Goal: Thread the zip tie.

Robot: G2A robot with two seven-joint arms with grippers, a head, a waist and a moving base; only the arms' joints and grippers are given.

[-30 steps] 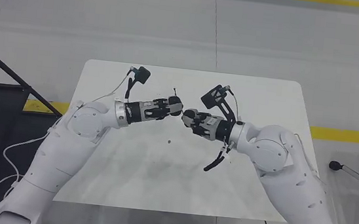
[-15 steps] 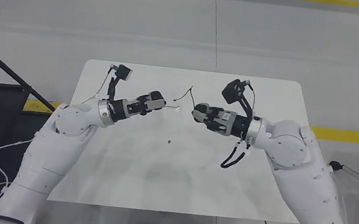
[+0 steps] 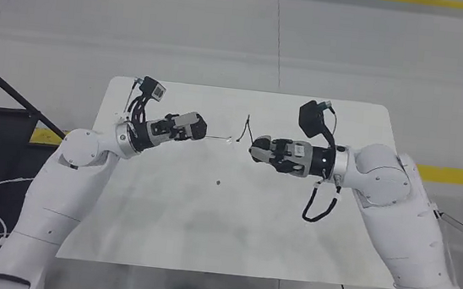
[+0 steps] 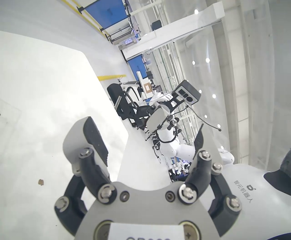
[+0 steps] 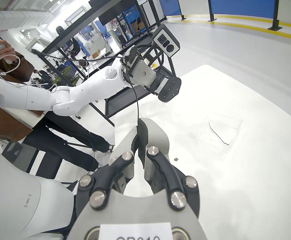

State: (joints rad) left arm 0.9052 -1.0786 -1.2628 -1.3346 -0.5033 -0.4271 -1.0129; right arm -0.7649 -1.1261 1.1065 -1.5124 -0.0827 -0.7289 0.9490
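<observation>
The zip tie is a thin black strip, and it sticks up out of my right gripper, which is shut on its lower end. From above, the zip tie rises from the right gripper over the middle of the white table. My left gripper hovers a short way to the left of it, apart from the tie. In its own view the left gripper is open with nothing between the fingers.
A thin dark strand shows on the table inside a faint clear rectangle; I cannot tell whether it is an object or a shadow. A small brown speck lies nearer the front. A black frame stands left of the table.
The two grippers were nearly touching at the table's middle and have drawn apart. The left one moved left without the tie; the right one moved slightly right, still holding it.
</observation>
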